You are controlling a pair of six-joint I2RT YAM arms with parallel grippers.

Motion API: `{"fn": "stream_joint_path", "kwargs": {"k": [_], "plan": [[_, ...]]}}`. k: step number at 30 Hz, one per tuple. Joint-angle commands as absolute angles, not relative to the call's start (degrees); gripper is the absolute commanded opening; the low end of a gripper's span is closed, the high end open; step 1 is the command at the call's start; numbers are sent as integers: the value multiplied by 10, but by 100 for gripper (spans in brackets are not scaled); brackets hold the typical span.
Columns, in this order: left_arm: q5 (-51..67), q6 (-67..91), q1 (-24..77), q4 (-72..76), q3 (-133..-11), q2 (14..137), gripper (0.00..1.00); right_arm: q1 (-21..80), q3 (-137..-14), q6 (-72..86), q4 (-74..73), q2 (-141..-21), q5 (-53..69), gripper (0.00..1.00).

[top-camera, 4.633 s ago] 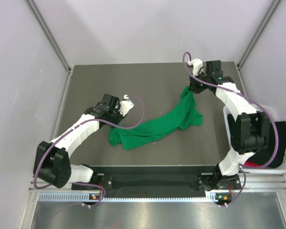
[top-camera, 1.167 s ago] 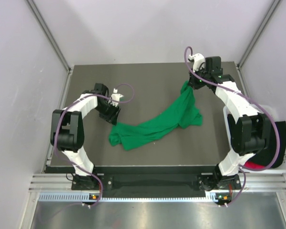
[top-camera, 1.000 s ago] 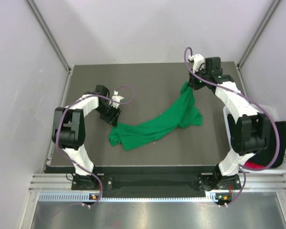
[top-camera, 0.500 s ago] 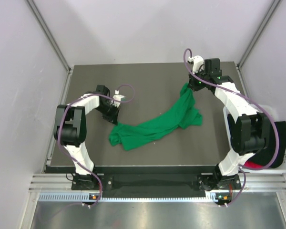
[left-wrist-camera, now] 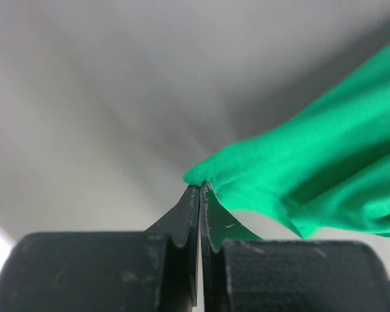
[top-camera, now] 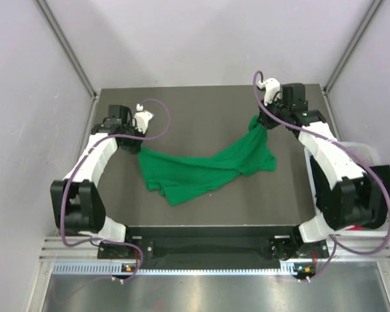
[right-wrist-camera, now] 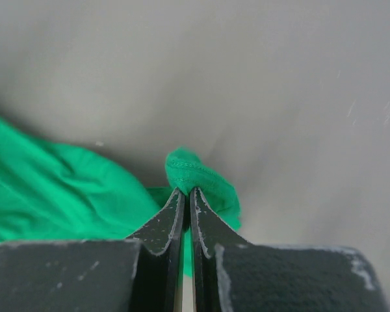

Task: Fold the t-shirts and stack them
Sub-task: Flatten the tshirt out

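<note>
The bright green t-shirt [top-camera: 201,170] lies stretched across the dark table [top-camera: 201,107] between my two grippers. My left gripper [top-camera: 134,147] is shut on its left corner; in the left wrist view the closed gripper [left-wrist-camera: 200,188] pinches a fold of green cloth [left-wrist-camera: 312,169]. My right gripper [top-camera: 260,121] is shut on the shirt's far right end; in the right wrist view the gripper [right-wrist-camera: 186,191] pinches a green hem [right-wrist-camera: 190,170], with more cloth [right-wrist-camera: 58,195] to the left. The black t-shirt shows in the bin. A sliver of red [top-camera: 357,228] shows in the bin.
A white bin [top-camera: 376,156] stands off the table's right edge, mostly hidden by my right arm. Metal frame posts and pale walls enclose the table on three sides. The arm bases sit on a rail at the near edge.
My left gripper has closed on the shirt's left end and pulled it back and to the left, spreading the cloth wider. My right arm has shifted slightly, still holding its end.
</note>
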State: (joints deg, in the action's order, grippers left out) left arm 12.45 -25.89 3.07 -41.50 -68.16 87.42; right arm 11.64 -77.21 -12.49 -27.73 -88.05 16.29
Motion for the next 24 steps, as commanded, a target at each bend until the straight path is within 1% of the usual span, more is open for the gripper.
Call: {"fn": "stream_joint_path", "kwargs": {"k": [1,6,9,12,14,16,19,22,23,24], "plan": [[91,-276,30,-418,-714,821,0,144,-772,-132,-277,-785,154,0],[87,-258,30,-451,-744,764,0,152,-744,-124,-302,-716,159,0],[68,-261,30,-475,-769,719,0,134,-731,-127,-316,-665,185,0],[42,-265,30,-479,-785,680,0,121,-696,-125,-302,-630,183,0],[24,-272,30,-458,-778,668,0,122,-676,-124,-283,-628,165,0],[-12,-281,30,-436,-768,678,0,121,-670,-120,-272,-648,152,0],[-33,-288,29,-381,-744,723,0,122,-677,-106,-247,-693,135,0],[-27,-283,30,-339,-737,800,0,121,-694,-94,-229,-765,122,0],[-24,-282,30,-335,-745,845,0,122,-701,-94,-228,-787,121,0],[-23,-279,30,-330,-751,867,0,121,-708,-95,-224,-830,117,0]]}}
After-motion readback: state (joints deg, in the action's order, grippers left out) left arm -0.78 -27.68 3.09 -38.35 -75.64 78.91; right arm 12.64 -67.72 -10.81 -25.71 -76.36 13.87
